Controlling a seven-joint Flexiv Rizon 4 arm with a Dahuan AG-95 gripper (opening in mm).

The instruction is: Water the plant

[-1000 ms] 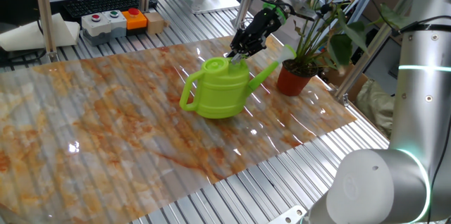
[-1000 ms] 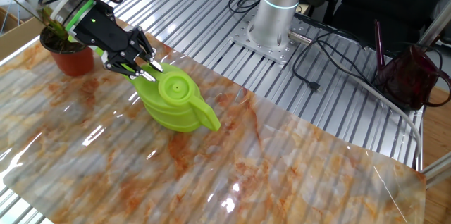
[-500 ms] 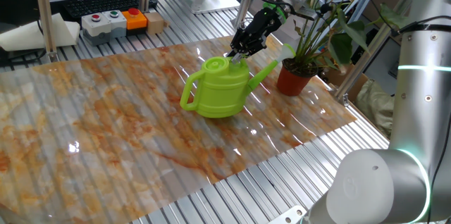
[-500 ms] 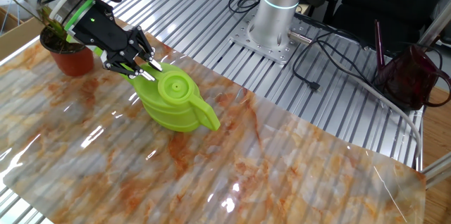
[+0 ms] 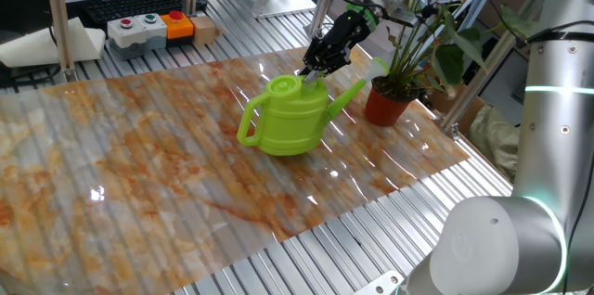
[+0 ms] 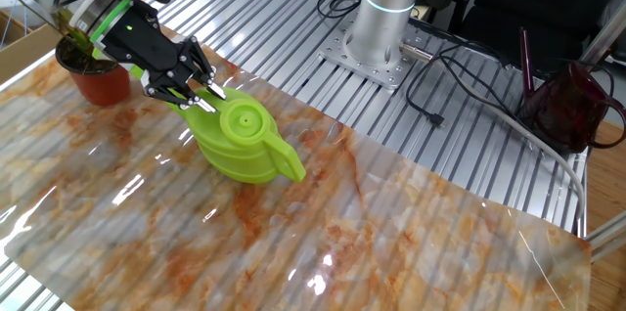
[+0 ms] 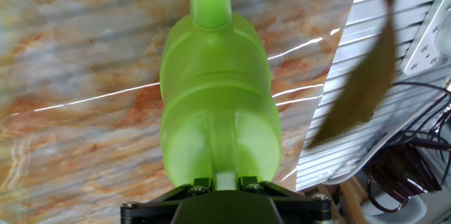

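The lime-green watering can (image 5: 290,121) (image 6: 238,145) stands upright on the marbled tabletop, its spout pointing toward the plant (image 5: 399,63). That plant has long stems and dark leaves in a terracotta-red pot (image 6: 96,82), just beyond the spout tip. My gripper (image 5: 312,72) (image 6: 203,98) sits at the can's top rear edge. In the hand view my gripper (image 7: 224,180) is shut on the can's narrow green top handle, with the can body (image 7: 215,104) filling the middle. A blurred brown leaf (image 7: 359,90) hangs at the right.
A button box (image 5: 148,28) and keyboard (image 5: 130,3) lie at the far edge. The arm's base (image 6: 386,18), cables and a dark red watering can (image 6: 572,106) are on the slatted metal beyond the mat. The mat's edge (image 5: 445,160) runs close behind the pot.
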